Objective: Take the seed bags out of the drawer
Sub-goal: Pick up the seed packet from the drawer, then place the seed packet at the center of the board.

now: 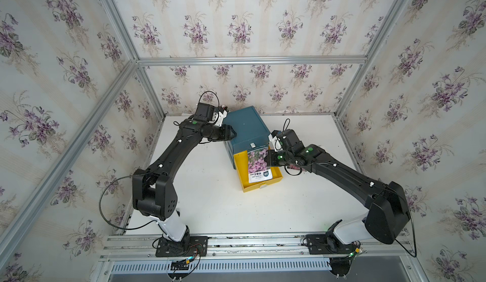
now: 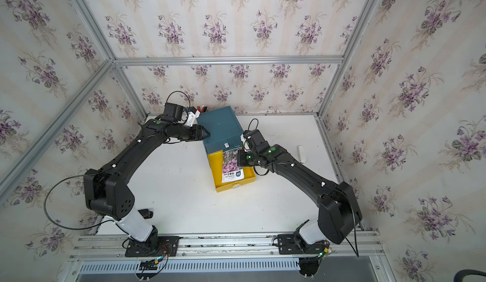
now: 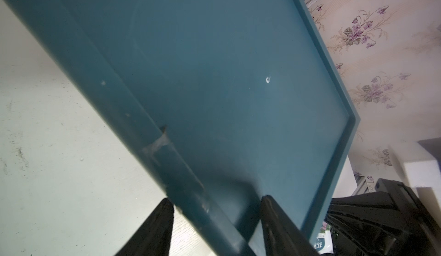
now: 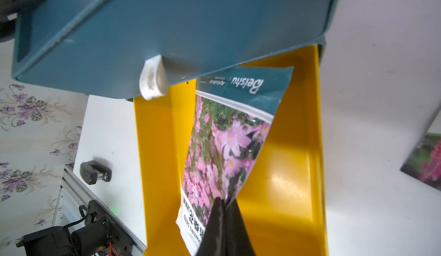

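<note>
Here, right gripper [image 4: 222, 209] closed on side edge of seed bag [image 4: 222, 142], bag slanting over open yellow drawer [image 4: 286, 171], left gripper [image 3: 217, 198] clamped on teal cabinet [image 3: 214, 76] edge.

"Beishu" (upside down) on the teal band of the seed bag [image 4: 222, 147] — "SEED" on its white end

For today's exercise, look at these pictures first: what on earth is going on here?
Two robot arms are emptying a small set of drawers. The left gripper is clamped on the rim of the teal cabinet, apparently steadying it. The right gripper pinches the edge of a pink-flower seed bag, which is tilted up over the open yellow drawer and not yet clear of it. A second seed bag already lies on the white table beside the drawer.
</note>
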Tool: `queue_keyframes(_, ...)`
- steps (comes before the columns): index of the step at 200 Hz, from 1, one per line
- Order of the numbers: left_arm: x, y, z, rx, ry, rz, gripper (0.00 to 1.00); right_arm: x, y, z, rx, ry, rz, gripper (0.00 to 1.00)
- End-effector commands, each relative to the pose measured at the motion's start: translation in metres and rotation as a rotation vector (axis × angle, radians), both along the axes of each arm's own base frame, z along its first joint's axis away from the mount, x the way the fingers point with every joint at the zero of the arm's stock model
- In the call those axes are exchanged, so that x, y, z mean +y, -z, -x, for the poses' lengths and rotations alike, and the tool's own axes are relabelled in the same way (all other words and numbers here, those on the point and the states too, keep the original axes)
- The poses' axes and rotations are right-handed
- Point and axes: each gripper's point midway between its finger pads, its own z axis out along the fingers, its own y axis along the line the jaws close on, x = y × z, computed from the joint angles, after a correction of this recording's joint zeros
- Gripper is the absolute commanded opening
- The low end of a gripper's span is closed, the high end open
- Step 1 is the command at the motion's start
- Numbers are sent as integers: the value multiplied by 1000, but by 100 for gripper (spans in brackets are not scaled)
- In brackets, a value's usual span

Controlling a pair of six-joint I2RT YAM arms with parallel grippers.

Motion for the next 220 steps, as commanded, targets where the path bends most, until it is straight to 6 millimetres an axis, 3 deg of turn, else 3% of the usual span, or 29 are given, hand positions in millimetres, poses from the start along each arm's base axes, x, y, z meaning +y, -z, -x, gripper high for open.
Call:
queue_keyframes(1,28,47,40,208,-5,-182,61,-9,-7,6,5,17,-2,0)
queue_keyframes(66,27,44,40,208,-7,-177,61,-63,-41,18,-36,115,13,0)
queue_keyframes(70,27,44,40,208,-7,-177,61,-76,-43,12,-38,154,14,0)
queue_keyframes(123,27,45,40,210,-7,-177,61,-150,-57,17,-48,273,60,0)
queue_keyframes(172,28,46,40,213,-7,-178,61,-205,-39,17,2,369,138,0)
queue_keyframes(220,27,46,40,214,-4,-176,61,-232,-7,7,74,426,180,0)
